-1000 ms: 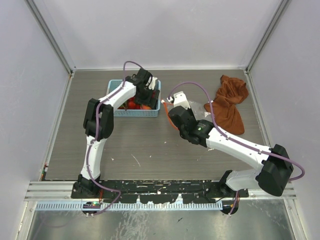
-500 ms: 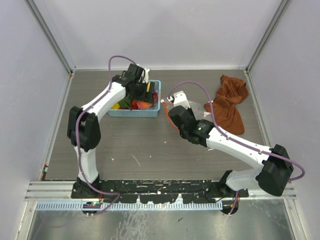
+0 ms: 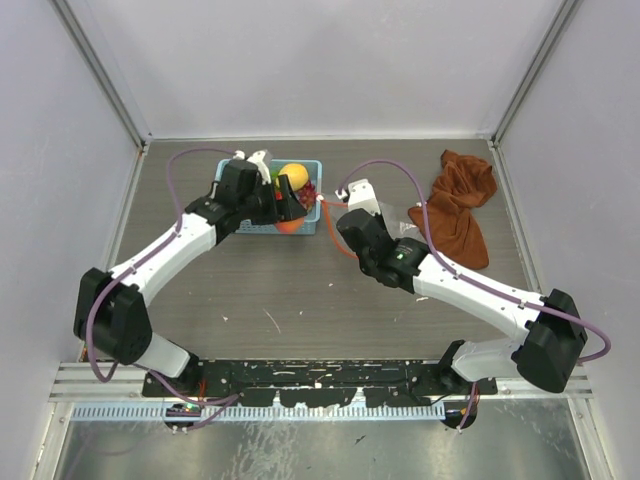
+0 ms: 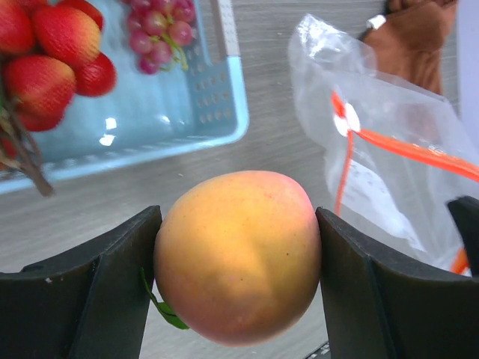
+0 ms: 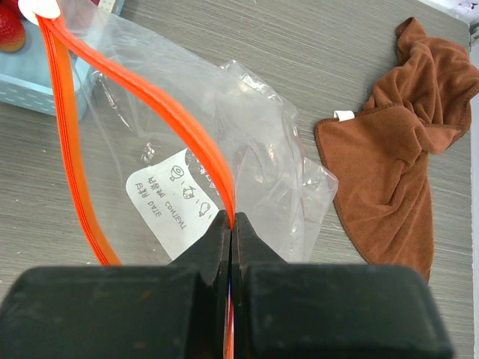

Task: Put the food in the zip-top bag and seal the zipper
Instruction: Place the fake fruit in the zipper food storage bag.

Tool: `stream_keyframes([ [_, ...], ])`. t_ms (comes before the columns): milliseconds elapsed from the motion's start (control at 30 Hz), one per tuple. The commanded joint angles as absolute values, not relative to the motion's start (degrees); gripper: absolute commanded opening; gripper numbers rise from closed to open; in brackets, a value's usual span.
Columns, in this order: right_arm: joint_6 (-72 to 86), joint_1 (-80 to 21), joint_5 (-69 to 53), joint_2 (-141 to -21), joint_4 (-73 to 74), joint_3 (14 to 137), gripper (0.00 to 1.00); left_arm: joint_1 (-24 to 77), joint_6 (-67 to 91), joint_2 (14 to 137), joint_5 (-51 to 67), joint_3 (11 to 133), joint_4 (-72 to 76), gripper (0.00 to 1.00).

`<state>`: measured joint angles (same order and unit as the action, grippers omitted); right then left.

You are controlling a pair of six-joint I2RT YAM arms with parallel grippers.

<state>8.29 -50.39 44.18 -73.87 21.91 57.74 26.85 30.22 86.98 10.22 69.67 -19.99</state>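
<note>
A yellow-orange peach (image 4: 236, 262) sits between the fingers of my left gripper (image 4: 238, 217), which is shut on it. From above, that peach (image 3: 289, 225) hangs just off the front right corner of the light-blue basket (image 3: 250, 228). More food stays in the basket: red strawberries (image 4: 60, 45), purple grapes (image 4: 157, 30) and another peach (image 3: 293, 177). The clear zip-top bag (image 5: 254, 112) lies right of the basket. Its red-orange zipper (image 5: 157, 97) loops open, and my right gripper (image 5: 230, 218) is shut on one side of the strip. A white label (image 5: 168, 191) shows on the bag.
A rust-brown cloth (image 3: 460, 205) lies crumpled at the back right, just past the bag. The basket's near corner (image 5: 30, 90) stands close to the bag's mouth. Grey walls close the table in on three sides.
My left arm has swung out to the left. Its gripper has come out of the basket with the peach, toward the front right corner. The right arm has not moved.
</note>
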Motion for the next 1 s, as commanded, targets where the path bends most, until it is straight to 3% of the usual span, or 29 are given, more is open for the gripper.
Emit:
stream_keyframes([
  [0, 10.6, -50.6, 42.9, -72.3, 19.1, 60.6, 0.0, 30.3, 38.1, 80.8, 10.9, 64.5, -6.9, 0.33],
  [533, 14.9, -51.1, 36.6, -69.6, 20.0, 60.5, 0.0, 40.8, 51.3, 76.1, 0.5, 53.8, 8.5, 0.31],
  [967, 19.3, -51.6, 29.1, -68.4, 18.6, 60.1, 0.0, 44.9, 54.6, 76.9, -7.3, 53.1, 9.1, 0.34],
])
